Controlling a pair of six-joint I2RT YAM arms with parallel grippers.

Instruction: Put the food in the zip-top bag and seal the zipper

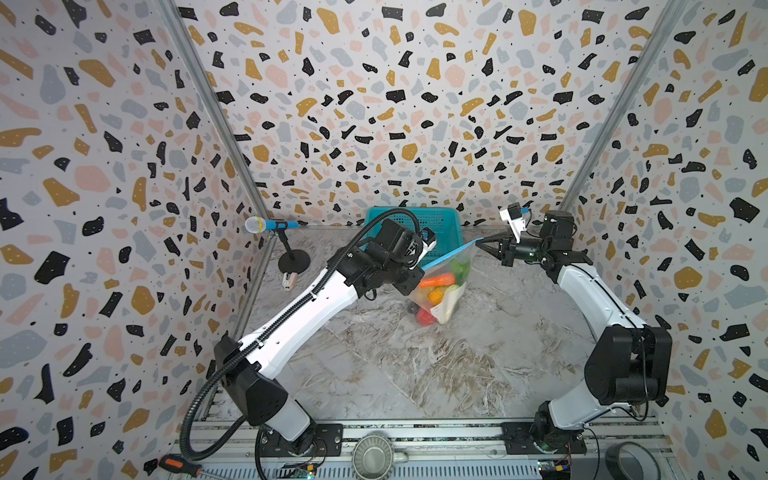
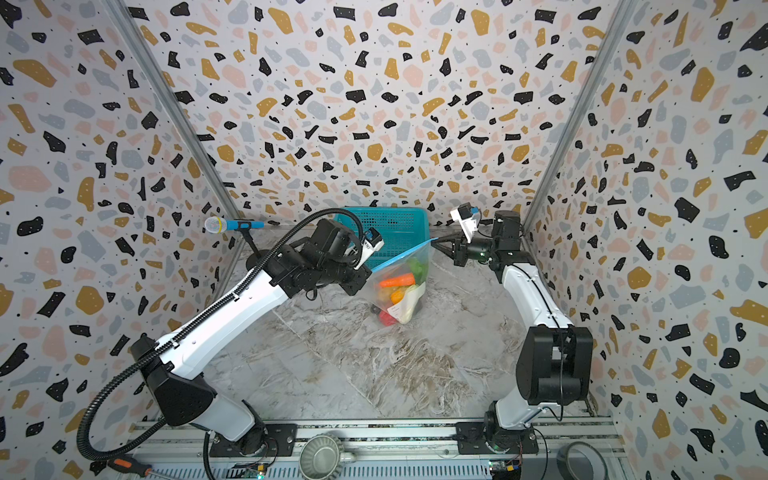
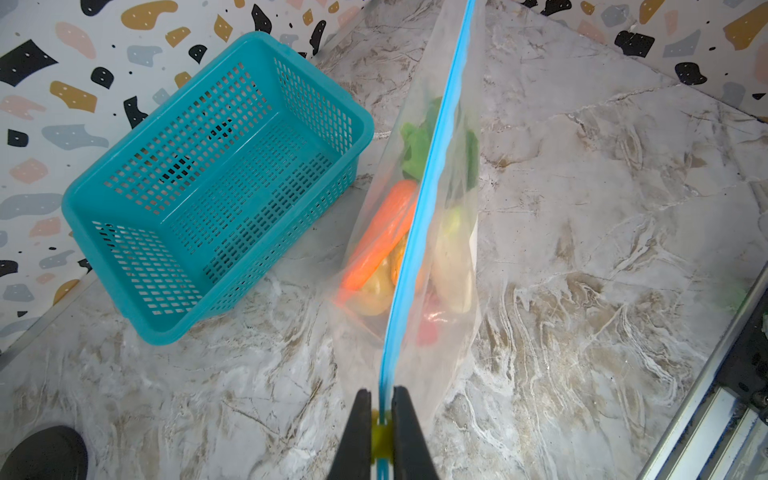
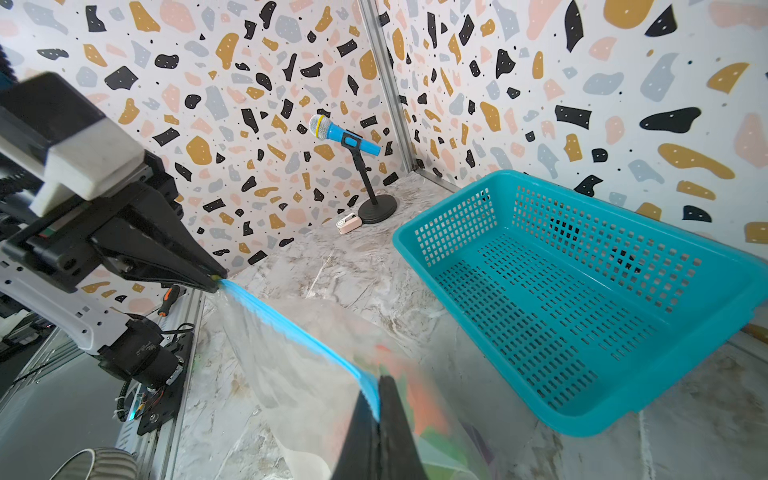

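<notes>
Zip-top bag (image 1: 457, 259) held near surface's far edge, food (image 1: 436, 280) inside | left gripper (image 3: 381, 392) clamped on slider (image 3: 381, 434) | right gripper (image 4: 379, 390) clamped on zipper (image 3: 436, 158)

1. You face white walls speckled with black, ochre, pink and grey terrazzo shapes (image 1: 374, 104) on three sides.
2. Silver metal corner posts (image 4: 388, 83) join them.
3. Your floor is a grey-white marble-look sheet with brown veins (image 1: 395, 365).
4. A blue toy microphone on a black round-based stand (image 1: 272, 225) occupies the far left corner.
5. Your light is bright and even.

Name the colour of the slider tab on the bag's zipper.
Yellow; the small slider tab of the clear plastic zip-top bag shows best in the left wrist view.
</notes>
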